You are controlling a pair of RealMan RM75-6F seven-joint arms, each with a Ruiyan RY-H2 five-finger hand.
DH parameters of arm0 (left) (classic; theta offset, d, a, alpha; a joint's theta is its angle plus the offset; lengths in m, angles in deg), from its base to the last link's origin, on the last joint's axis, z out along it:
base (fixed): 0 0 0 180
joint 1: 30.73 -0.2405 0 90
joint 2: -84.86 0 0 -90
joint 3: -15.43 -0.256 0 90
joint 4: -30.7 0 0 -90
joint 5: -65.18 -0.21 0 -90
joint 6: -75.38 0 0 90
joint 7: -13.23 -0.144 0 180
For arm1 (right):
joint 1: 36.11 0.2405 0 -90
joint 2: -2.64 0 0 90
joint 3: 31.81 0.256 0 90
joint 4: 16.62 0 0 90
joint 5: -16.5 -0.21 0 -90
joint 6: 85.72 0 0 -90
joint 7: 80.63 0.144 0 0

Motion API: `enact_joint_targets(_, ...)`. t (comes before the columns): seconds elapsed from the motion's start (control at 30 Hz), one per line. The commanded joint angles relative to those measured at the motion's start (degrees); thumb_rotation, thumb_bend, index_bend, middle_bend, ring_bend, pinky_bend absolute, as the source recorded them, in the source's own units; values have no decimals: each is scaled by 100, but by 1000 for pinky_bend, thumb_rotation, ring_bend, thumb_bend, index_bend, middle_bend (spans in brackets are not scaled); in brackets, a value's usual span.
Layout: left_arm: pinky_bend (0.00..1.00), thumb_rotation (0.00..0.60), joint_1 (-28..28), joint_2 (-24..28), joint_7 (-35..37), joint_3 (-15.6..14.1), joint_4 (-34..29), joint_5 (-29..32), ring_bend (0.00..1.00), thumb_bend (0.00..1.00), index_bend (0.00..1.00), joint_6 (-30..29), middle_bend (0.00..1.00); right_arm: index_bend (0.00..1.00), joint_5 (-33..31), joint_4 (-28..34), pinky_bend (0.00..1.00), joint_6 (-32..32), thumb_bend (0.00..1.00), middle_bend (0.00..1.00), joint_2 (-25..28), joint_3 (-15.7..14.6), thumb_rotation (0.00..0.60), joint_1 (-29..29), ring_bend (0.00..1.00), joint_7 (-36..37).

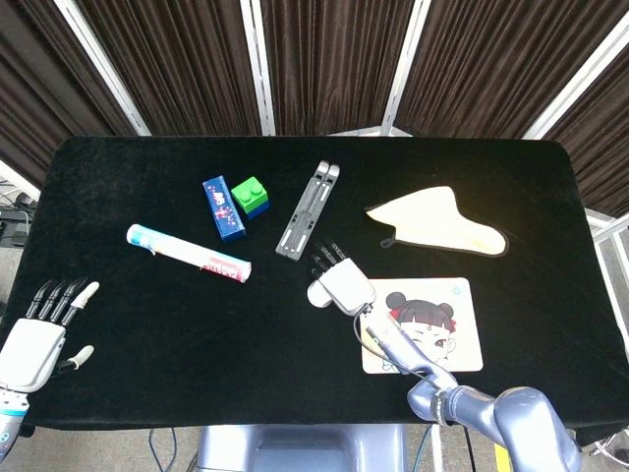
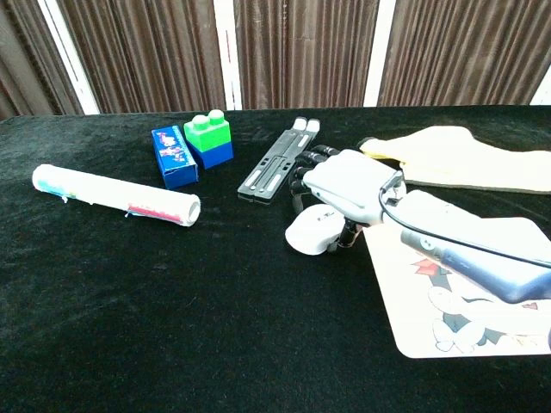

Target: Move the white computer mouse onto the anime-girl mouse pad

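White mouse, cartoon-girl pad, blue box, green-on-blue brick, black cloth table

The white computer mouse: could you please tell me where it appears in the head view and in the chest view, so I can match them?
Head view: the white computer mouse peeks out just left of the right hand, below centre.
Chest view: it lies right of centre, under that hand.
Shared landmark: the grey folding stand, just beyond the mouse in both.
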Motion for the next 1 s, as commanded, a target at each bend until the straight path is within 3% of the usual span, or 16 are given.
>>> enact_joint_targets(0.03, 0, 600, 0, 0, 0, -2, 3, -7, 0, 217, 0, -3, 0, 491, 124, 134, 0, -159, 140, 217, 161, -69, 600, -35, 0, -25)
enact_joint_targets(0.47, 0, 600, -14, -15, 3, -8, 21, -32, 0, 217, 0, -37, 0, 518, 461, 596, 0, -643, 139, 241, 1019, -386, 600, -349, 0, -55)
enact_joint_targets(0.7, 0, 600, 6, -25, 35, -4, 19, -23, 0, 218, 0, 3, 0, 518, 968, 621, 0, -1036, 129, 241, 1530, -806, 600, -504, 0, 333)
enact_joint_targets(1.0, 0, 600, -4, -35, -2, 23, 26, -24, 0, 218, 0, -51, 0, 536, 1674, 29, 0, -1493, 123, 251, 1750, -1422, 600, -657, 0, 1014)
